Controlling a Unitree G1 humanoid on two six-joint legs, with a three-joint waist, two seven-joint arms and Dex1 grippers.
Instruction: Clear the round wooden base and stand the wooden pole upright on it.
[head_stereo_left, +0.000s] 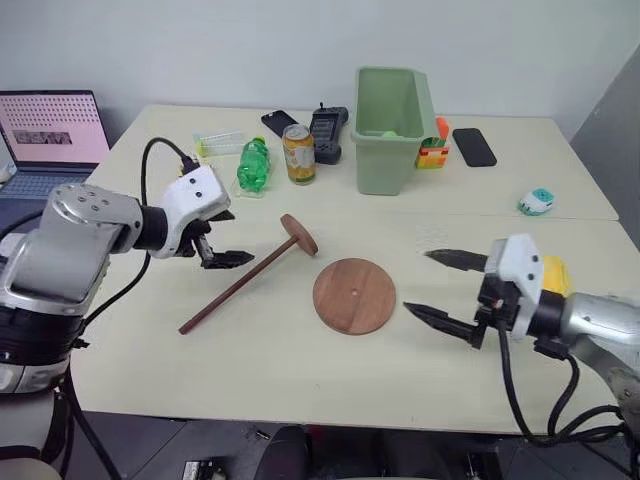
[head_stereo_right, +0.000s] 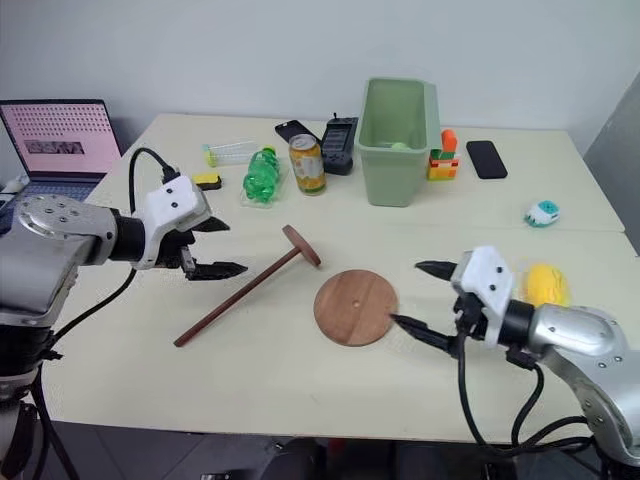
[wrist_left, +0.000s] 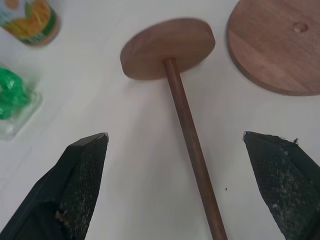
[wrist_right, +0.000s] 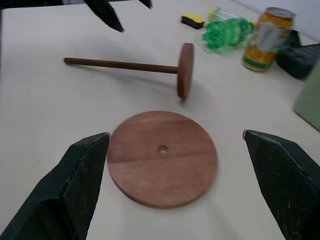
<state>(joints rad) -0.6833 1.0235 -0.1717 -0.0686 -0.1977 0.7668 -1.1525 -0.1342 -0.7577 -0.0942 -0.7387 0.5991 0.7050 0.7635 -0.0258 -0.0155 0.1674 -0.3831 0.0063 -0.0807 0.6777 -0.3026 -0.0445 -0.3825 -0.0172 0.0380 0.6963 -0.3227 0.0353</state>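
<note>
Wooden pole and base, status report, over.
Left gripper open beside the wooden pole, holding nothing. Right gripper open beside the round wooden base, empty. Pole lying flat on the table. Base top bare, nothing in the way.

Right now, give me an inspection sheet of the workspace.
Surface: pale table, two tops butted together.
Job's things: round wooden base bare, flat; wooden pole lying on its side, apart from it.
Clutter: green bin, can, green bottle, two phones, handset, toy blocks, yellow object.
End effectors: left end effector open, above pole; right end effector open, beside base.
Cables: black, on both arms.
Surroundings: laptop, wall.
</note>
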